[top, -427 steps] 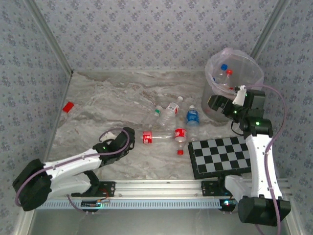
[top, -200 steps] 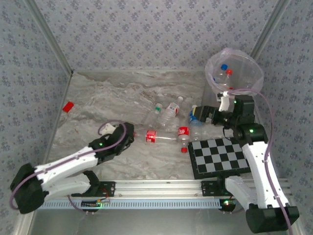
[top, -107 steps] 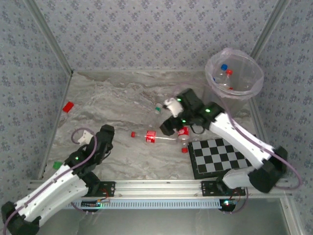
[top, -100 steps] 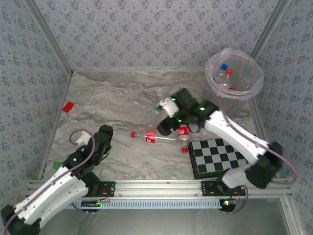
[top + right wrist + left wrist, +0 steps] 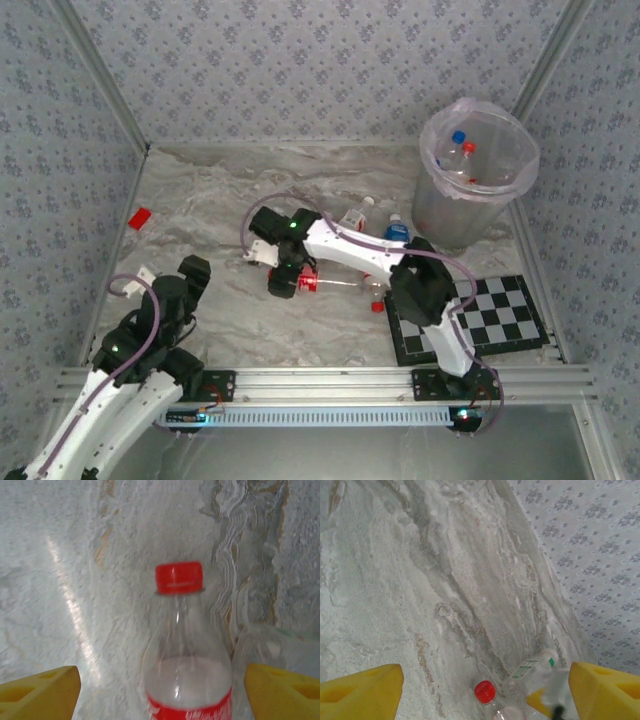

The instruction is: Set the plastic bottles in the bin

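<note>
Right gripper (image 5: 160, 697) was found low over a bottle (image 5: 187, 655) lying on the table (image 5: 200, 200), left of centre, with its red cap (image 5: 179, 578) pointing away from the wrist. The fingers (image 5: 42, 692) were spread wide, one on either side of the bottle's shoulder. Neither was seen touching it, and nothing was pinched. Left gripper (image 5: 485, 680) was likewise spread and empty, held near the table's left front (its camera looked toward the same bottle).

The bin (image 5: 440, 215) stood at the far right corner, well apart from this bottle. Capped bottles (image 5: 458, 138) were seen inside it.

Risks noted:
- The grip would apparently be taken at the tapered shoulder. A round, thin-walled bottle on smooth stone could be squeezed forward out of the closing jaws, or set rolling.
- A neighbouring bottle (image 5: 265, 652) lay just beside the finger at the right of the wrist view. It could be nudged away, or caught with the target (a double grip would likely be lost in the lift).
- The arm was stretched far across the table. A long carry to the bin would be needed, and a shallow hold could be shaken loose.
- The bin's rim stood high, so it could be knocked by a low approach.
</note>
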{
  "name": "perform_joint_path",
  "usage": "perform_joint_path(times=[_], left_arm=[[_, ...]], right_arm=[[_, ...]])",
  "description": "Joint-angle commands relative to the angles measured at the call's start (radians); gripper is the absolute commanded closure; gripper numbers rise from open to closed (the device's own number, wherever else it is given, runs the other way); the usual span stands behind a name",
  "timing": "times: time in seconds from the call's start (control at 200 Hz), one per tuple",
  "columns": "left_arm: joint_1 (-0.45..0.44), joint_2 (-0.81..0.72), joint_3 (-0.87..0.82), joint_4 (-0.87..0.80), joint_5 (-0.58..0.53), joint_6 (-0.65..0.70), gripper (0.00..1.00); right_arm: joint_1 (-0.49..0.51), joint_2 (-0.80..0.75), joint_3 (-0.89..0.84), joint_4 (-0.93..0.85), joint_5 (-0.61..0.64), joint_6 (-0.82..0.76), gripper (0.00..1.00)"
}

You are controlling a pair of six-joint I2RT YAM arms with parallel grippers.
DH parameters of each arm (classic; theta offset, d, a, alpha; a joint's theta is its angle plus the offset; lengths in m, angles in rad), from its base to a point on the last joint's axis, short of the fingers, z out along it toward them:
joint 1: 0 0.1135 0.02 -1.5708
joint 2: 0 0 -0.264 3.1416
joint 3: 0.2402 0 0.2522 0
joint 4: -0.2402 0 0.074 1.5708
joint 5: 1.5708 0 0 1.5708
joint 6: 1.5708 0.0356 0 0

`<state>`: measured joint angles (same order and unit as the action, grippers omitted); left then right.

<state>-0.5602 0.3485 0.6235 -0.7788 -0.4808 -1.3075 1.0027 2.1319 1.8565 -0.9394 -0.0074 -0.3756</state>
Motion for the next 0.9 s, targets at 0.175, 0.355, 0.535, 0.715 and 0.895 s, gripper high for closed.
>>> perform_joint_path(times=[0.175,0.355,0.535,0.715,0.895], left_arm=[[0.022,0.015,0.013,-0.017,0.029,0.087,0.15],[0.029,0.014,0.001,-0.001,0.049,0.078,0.17],[0.036,0.016,-0.005,0.012,0.053,0.068,0.19],[0.039,0.014,-0.011,0.007,0.060,0.056,0.19],[0.040,0.004,-0.031,0.012,0.043,0.030,0.21]], right_arm=[[0.008,0.159,0.133,-0.032,0.051,-0.074,0.15],[-0.001,0.221,0.150,-0.004,-0.009,-0.074,0.29],[-0.009,0.237,0.149,0.018,-0.013,-0.066,0.38],[-0.016,0.200,0.146,0.030,-0.016,-0.065,0.63],[-0.027,0.144,0.183,0.018,-0.032,-0.054,0.79]])
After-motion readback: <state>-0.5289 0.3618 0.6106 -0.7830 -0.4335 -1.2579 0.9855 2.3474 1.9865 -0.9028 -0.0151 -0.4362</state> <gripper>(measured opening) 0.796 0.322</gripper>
